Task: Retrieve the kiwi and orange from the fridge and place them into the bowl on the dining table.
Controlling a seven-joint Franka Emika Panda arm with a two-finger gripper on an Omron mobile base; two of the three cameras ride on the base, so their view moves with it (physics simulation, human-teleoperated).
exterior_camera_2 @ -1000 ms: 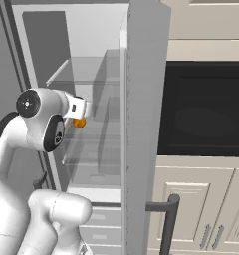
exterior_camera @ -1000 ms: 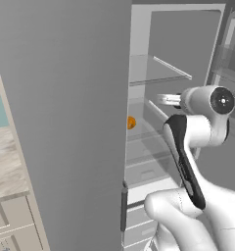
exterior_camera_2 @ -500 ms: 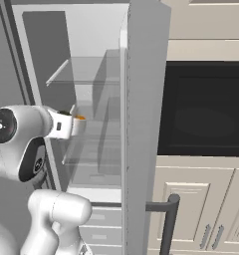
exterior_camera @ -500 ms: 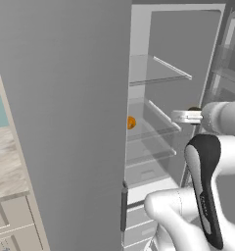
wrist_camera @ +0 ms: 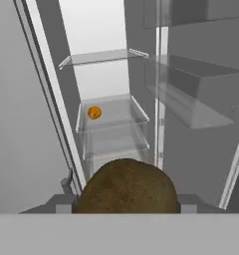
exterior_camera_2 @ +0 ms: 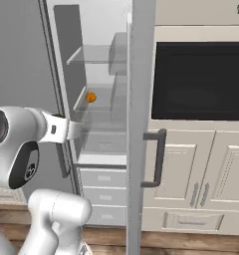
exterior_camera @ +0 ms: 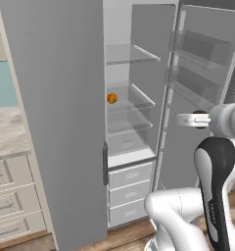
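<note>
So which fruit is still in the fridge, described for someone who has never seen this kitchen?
Find the tall grey fridge with its right door swung open. On a glass shelf about halfway up its white interior sits the orange, a small bright sphere. It is alone there; the dark brown kiwi sits between the gripper's fingers outside.

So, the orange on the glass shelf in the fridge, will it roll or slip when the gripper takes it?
The orange looks like a smooth round ball, so it probably rolls if nudged. The glass shelf looks flat and slick, so little would likely stop it. Being small, it is probably light.
</note>
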